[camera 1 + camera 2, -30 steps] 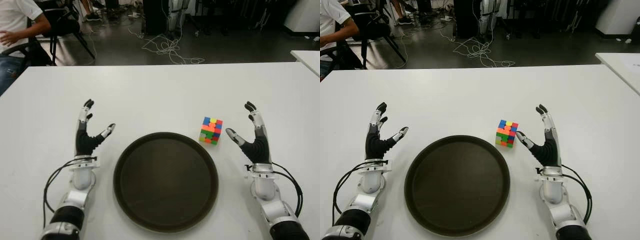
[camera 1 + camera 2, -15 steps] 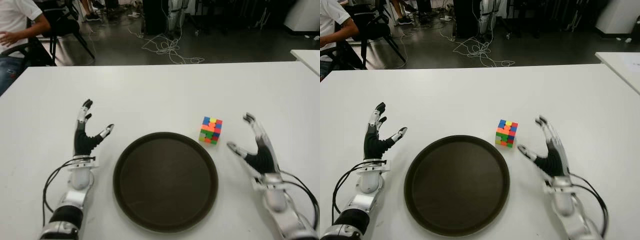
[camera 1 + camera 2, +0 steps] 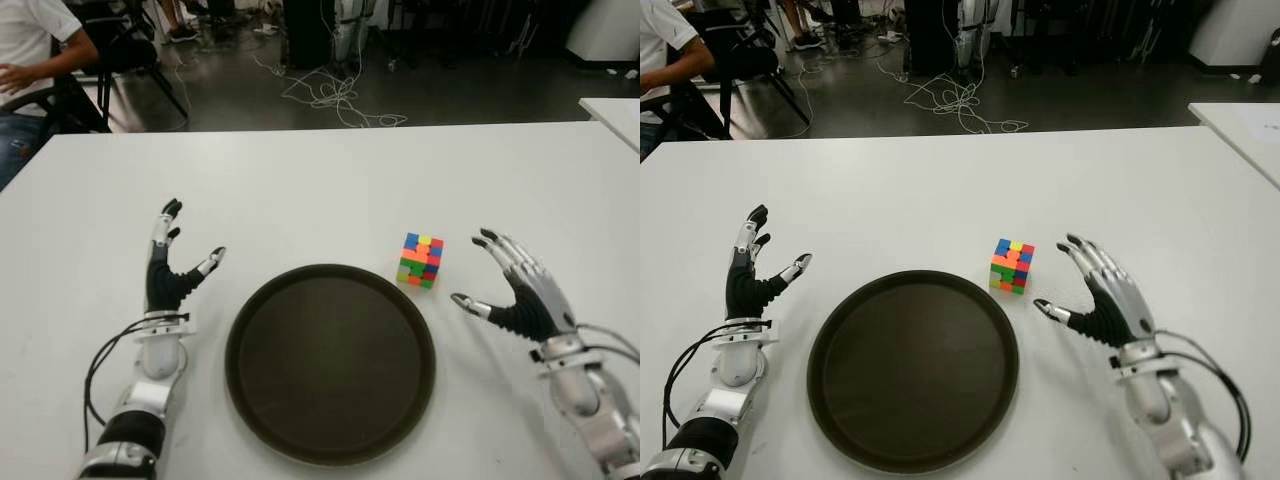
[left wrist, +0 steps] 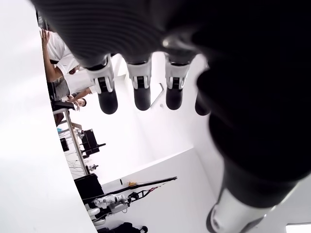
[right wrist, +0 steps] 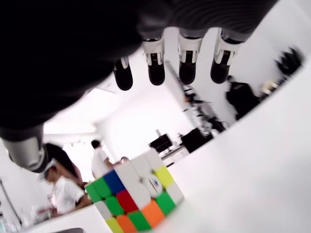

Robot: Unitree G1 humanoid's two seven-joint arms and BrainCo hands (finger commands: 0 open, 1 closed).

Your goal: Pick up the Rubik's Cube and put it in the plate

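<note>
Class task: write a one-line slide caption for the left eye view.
Open right hand beside a Rubik's Cube next to an empty plate.

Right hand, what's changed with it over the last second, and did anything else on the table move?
The right hand has risen a little, staying beside the Rubik's Cube, tipping from edge-up to palm-down with fingers spread; it holds nothing. The cube, the plate and the open left hand, left of the plate, stayed where they were.
</note>
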